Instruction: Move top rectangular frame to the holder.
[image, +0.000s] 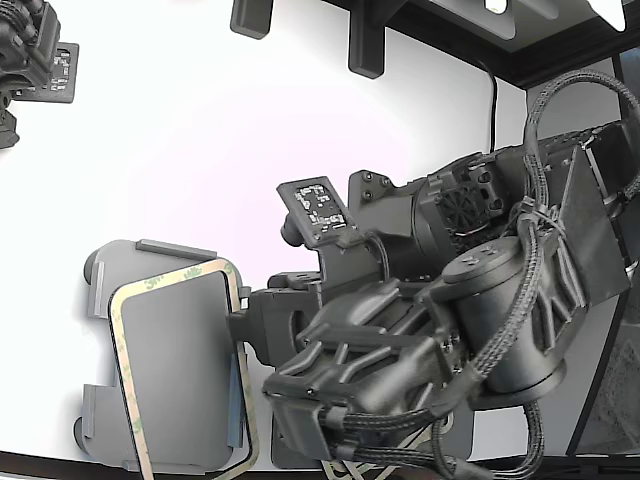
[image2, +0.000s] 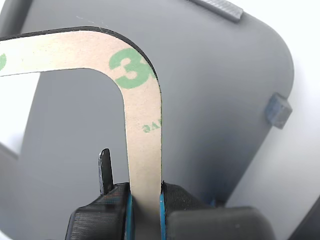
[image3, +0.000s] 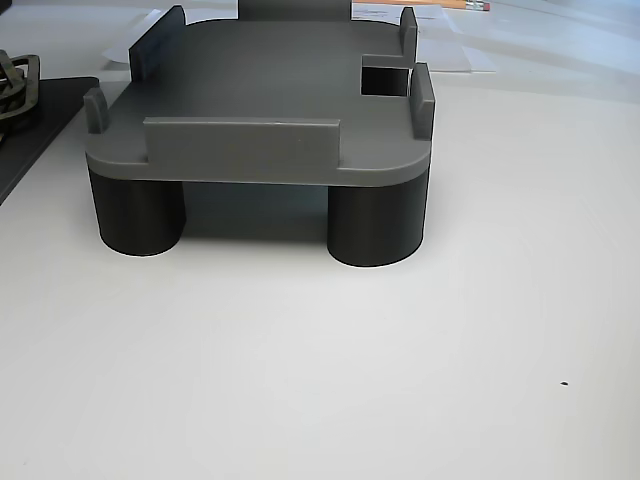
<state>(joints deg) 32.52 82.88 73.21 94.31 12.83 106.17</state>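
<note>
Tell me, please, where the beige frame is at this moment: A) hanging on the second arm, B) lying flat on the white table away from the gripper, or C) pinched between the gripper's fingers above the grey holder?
C: the wrist view shows the gripper shut on one side of the frame, with the holder behind it.

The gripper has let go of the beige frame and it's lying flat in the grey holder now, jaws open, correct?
Not correct. In the wrist view the gripper is shut on one side of the beige frame, both blue-edged pads pressed against the strip. The exterior view shows the frame over the grey holder but skewed, overhanging its edge, so it is not seated.
</note>
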